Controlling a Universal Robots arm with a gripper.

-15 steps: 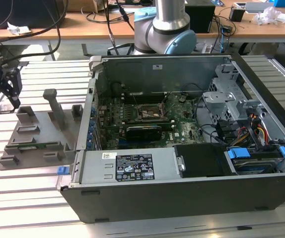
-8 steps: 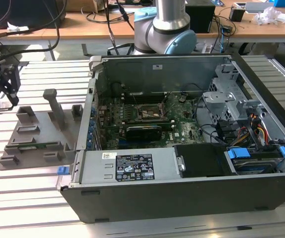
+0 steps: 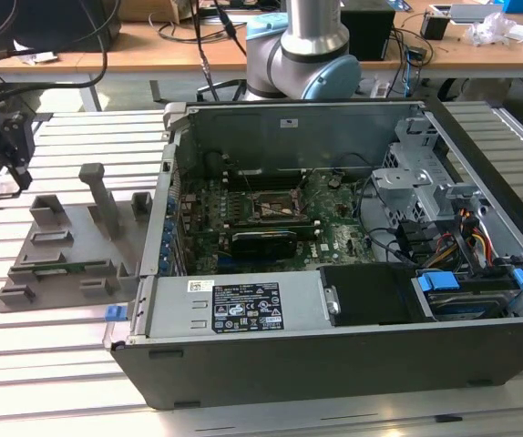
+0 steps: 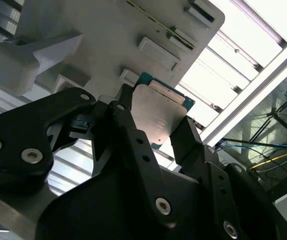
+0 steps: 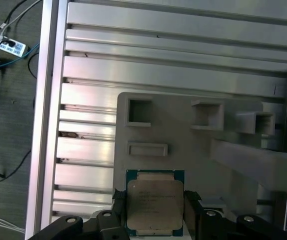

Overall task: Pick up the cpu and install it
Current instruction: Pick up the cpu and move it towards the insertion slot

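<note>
Here, we saw the tool (image 5: 155, 214) clenched on the cpu (image 5: 155, 202), a small flat square chip with a silvery-grey metal top and a thin green rim. In both wrist views the chip sat between the two black fingers (image 4: 133, 135), one pressed against each of two opposite edges, with its metal face turned toward the cameras.

Behind the chip lay a grey tray (image 5: 183, 130) with several shallow rectangular recesses and one tall upright post (image 3: 97, 193). The tray rested on a desk (image 3: 52, 364) made of long pale aluminium slats. The chip was clear of the tray, not touching it.

In the exterior view the tool hung at the exterior view's left, above the tray's outer side. The arm (image 3: 312, 41) rose behind an open computer case (image 3: 334, 364), which lay on its side just beside the tray, toward the exterior view's right. Inside the case we saw a green motherboard (image 3: 334, 241) with a black square socket (image 3: 275, 208) near its middle. The cpu was well apart from that socket, outside the case, held over the tray.
</note>
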